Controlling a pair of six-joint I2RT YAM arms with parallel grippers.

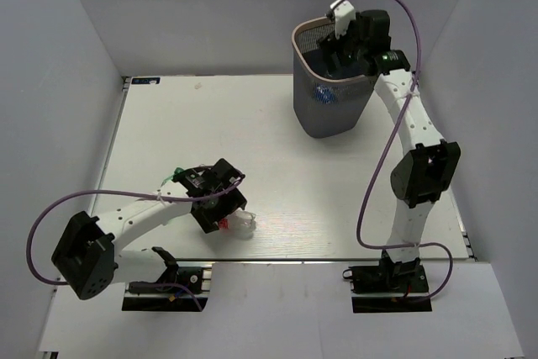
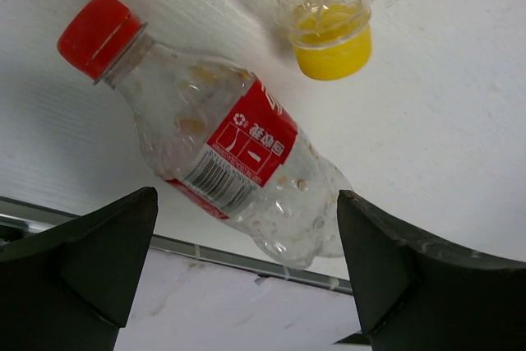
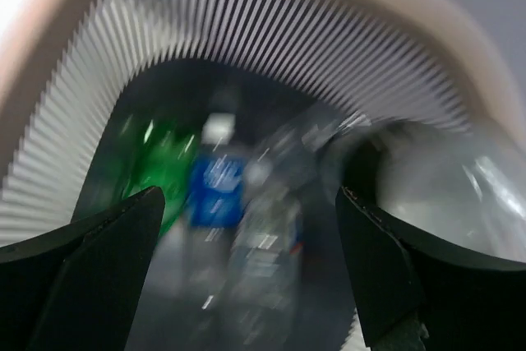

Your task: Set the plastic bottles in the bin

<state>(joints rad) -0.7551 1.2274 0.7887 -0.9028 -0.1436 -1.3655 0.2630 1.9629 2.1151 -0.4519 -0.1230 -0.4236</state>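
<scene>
Two bottles out on the surface [image 2: 436,121], is that the count? — Ana

Three that I can see, all by the left arm. The red-cap bottle [image 2: 222,150] lies on its side, and the yellow-cap bottle [image 2: 333,39] lies just beside it. The top view shows a green one too, partly hidden by the left arm, and the arms could hide something else. — Ben

Has the left arm got hold of the red one? — Ana

No. The left end effector [image 2: 246,199] is spread wide and hovers over it, with a finger on either side of the body and neither touching. I'd judge it is lined up for a grasp not yet made. — Ben

And over at the bin? — Ana

The bin [image 1: 329,115] stands at the far right. The right end effector [image 3: 251,196] hangs over its mouth, jaws wide apart with nothing between them. That camera is blurred, but down inside I make out a green bottle [image 3: 160,166], a blue-label bottle [image 3: 218,187] and some clear ones. A clear bottle [image 3: 448,187] shows by the right finger; whether it is falling or lying on the heap I cannot tell. — Ben

So most is done? — Ana

I'd say so. The bulk is binned, and at least three pickups remain. — Ben
</scene>
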